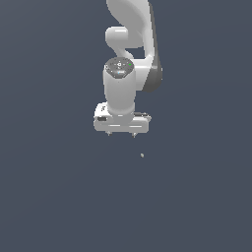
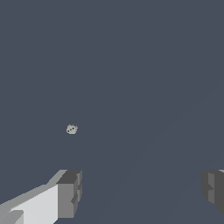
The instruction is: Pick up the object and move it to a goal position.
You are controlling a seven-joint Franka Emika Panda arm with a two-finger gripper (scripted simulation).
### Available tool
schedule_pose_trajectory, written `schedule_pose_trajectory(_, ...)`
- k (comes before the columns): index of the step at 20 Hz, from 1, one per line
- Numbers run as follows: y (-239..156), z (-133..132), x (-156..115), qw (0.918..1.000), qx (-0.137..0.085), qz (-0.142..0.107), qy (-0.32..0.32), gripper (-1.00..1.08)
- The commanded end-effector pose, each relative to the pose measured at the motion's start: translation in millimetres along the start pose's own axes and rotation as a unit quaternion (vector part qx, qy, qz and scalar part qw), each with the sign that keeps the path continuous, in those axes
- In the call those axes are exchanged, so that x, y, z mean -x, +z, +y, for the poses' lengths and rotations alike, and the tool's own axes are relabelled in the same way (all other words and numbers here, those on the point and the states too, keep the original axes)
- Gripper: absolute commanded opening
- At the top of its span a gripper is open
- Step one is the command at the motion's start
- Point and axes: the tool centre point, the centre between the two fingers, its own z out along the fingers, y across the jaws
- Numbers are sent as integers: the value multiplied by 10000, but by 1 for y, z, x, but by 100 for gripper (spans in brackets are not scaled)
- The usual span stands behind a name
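Slate-blue ground fills the exterior view from edge to edge, flat and unmarked, with no seam or wall to tell tabletop from backdrop. Against it the white Panda arm (image 1: 129,44) hangs down from the top of the frame, its wrist ending in the tool (image 1: 121,134), whose two short fingertips point downward and stand well apart with nothing between them. Just below the tool and a little toward the exterior view's right sits the object (image 1: 142,155), a tiny pale beige-grey speck, clear of both fingertips and not touched by them. No box, tray or other container shows in this view. In the wrist view the same dull blue-grey surface spreads out, crossed only by a faint diagonal change of shade. The object (image 2: 71,129) appears here as a small pale lump with a few dark dots on it, lying alone on the surface. The tool (image 2: 140,192) shows as two grey fingertips (image 2: 70,193) at opposite sides of the picture, spread wide and holding nothing; the object lies ahead of them, nearer one fingertip than the other, outside the gap.
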Motion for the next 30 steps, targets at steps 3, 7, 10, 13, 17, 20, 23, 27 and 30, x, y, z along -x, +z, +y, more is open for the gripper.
schedule_pose_trajectory(3, 0, -1, 0, 10000, 6, -1, -26, 100)
schedule_pose_trajectory(7, 3, -6, -1, 9997, 51, -11, -229, 100)
schedule_pose_trajectory(10, 4, -9, -1, 9993, 82, -18, -352, 100)
schedule_pose_trajectory(13, 4, -10, -1, 9993, 90, -19, -363, 100)
schedule_pose_trajectory(17, 5, -10, -1, 9992, 88, -19, -399, 100)
schedule_pose_trajectory(20, 7, -12, -2, 9986, 93, -22, -520, 100)
schedule_pose_trajectory(23, 10, -14, -2, 9974, 101, -25, -714, 100)
schedule_pose_trajectory(27, 17, -19, -4, 9940, 112, -32, -1086, 100)
schedule_pose_trajectory(30, 24, -24, -5, 9893, 120, -39, -1452, 100)
